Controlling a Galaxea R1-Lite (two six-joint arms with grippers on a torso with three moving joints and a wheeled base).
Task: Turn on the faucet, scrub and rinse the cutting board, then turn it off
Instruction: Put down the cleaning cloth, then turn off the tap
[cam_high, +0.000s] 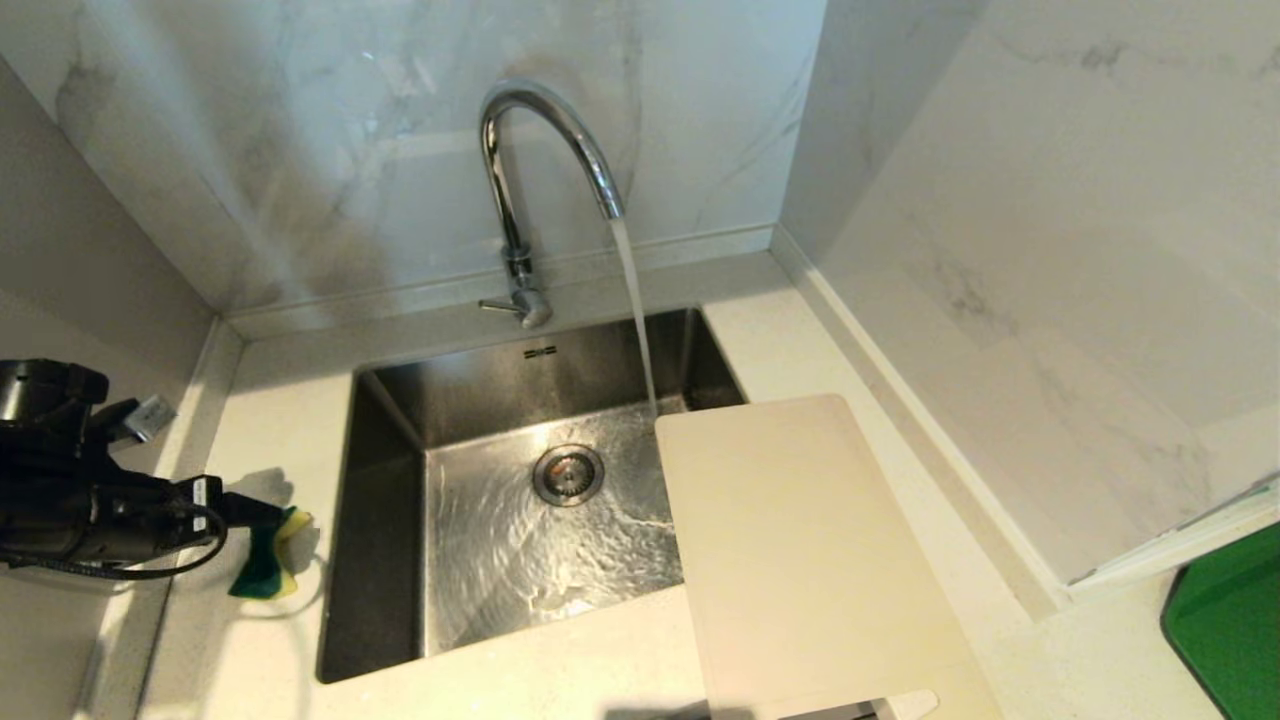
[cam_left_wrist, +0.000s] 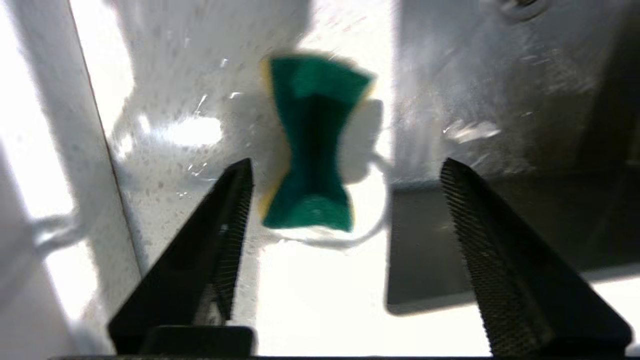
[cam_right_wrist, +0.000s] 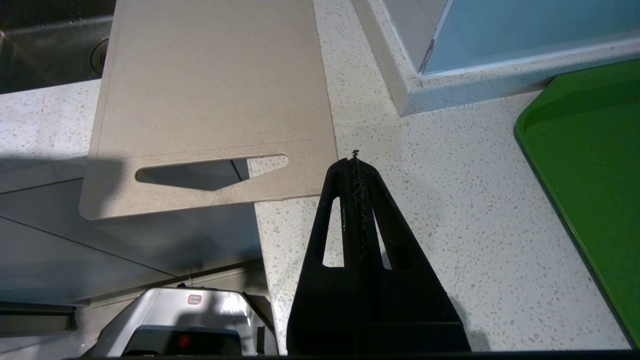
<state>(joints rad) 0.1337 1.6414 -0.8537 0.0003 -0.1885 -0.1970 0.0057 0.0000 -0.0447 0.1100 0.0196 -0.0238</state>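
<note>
Faucet: far side of sink, water running
Cutting board: right of sink, far left corner over basin
Sponge: on counter left of sink
Left gripper: jaws apart, above sponge
Right gripper: jaws together, over counter beside board's slot, green tray to its right

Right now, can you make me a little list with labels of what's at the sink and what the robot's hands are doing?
tap: faucet on, water pouring into the sink
board: cutting board on the counter, its far corner over the sink
sponge: green and yellow sponge lying on the counter left of the sink
left hand: left gripper open, close to the sponge, holding nothing
right hand: right gripper shut, empty, near the board's handle slot
other: green tray at far right
</note>
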